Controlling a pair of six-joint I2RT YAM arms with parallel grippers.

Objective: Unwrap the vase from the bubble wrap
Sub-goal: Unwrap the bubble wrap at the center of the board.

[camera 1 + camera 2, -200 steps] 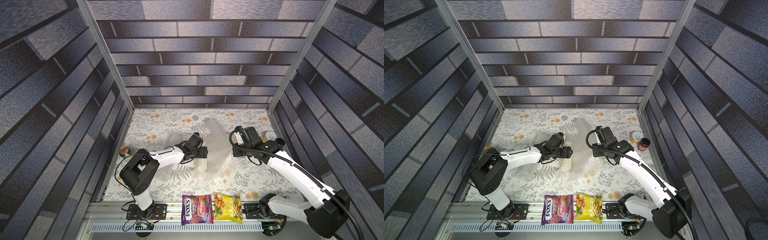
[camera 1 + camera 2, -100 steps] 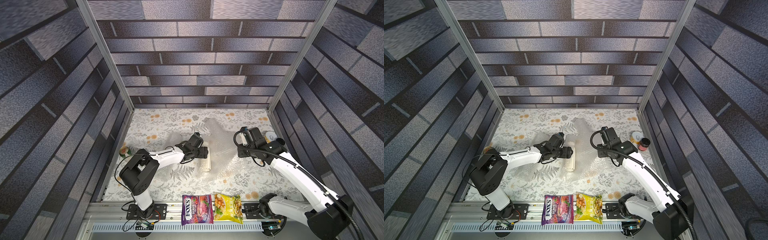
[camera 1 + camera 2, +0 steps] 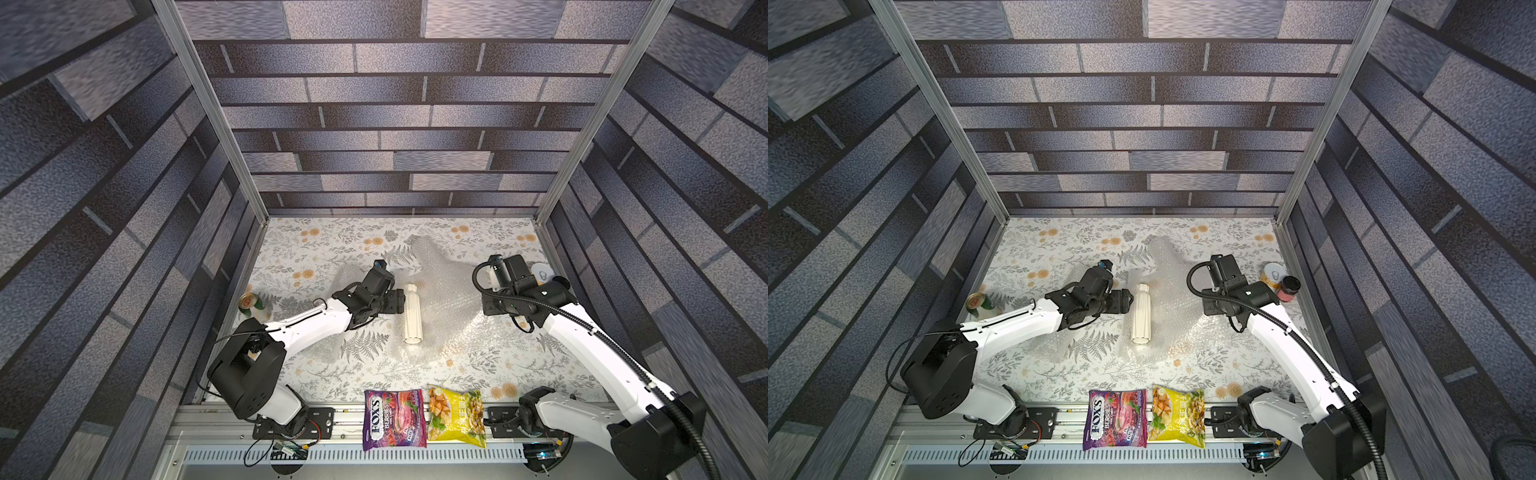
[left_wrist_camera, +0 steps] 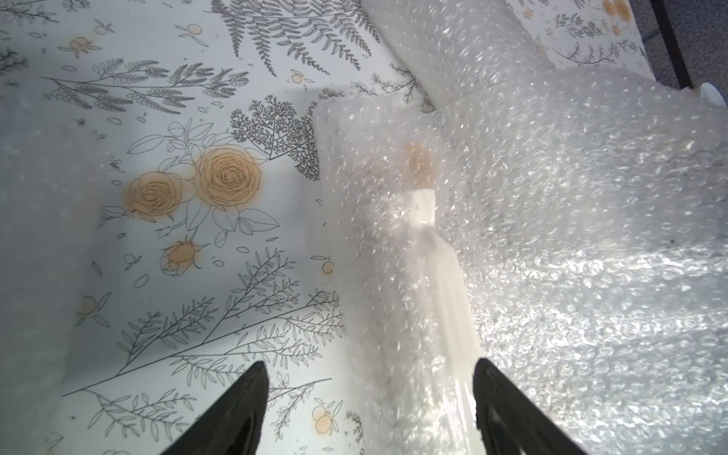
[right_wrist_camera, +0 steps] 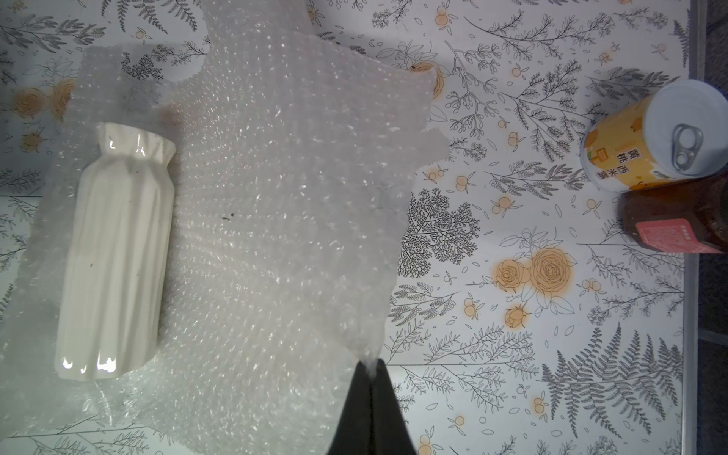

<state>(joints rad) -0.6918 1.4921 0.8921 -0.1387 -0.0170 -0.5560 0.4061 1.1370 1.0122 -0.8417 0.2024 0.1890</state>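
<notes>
The white ribbed vase (image 3: 412, 313) lay on its side near the middle of the flowered table (image 3: 332, 249), neck toward the back wall and base toward the front rail, resting on the spread-out bubble wrap (image 3: 449, 291). In both top views its upper side was bare. In the left wrist view a flap of the wrap (image 4: 571, 236) stood along one side of the vase (image 4: 441, 275) and partly veiled it. The left gripper (image 3: 402, 301) sat just beside the vase's upper body with its fingers (image 4: 244, 409) spread apart. The vase lay close by, to the right of both fingers, though actual contact could not be made out. The right gripper (image 5: 370, 364) was pinched tight on a corner of the wrap (image 5: 275, 197), which stretched from there back to the vase (image 5: 114, 256). A second sheet (image 3: 1054, 345) lay flat under the left arm. A green can (image 3: 249, 301) stood at the table's left edge. A yellow can (image 5: 650, 138) and a dark jar (image 5: 677, 220) stood side by side at the right edge. A purple sweet bag (image 3: 395, 419) and a yellow snack bag (image 3: 457, 415) lay on the front rail between the arm bases.
</notes>
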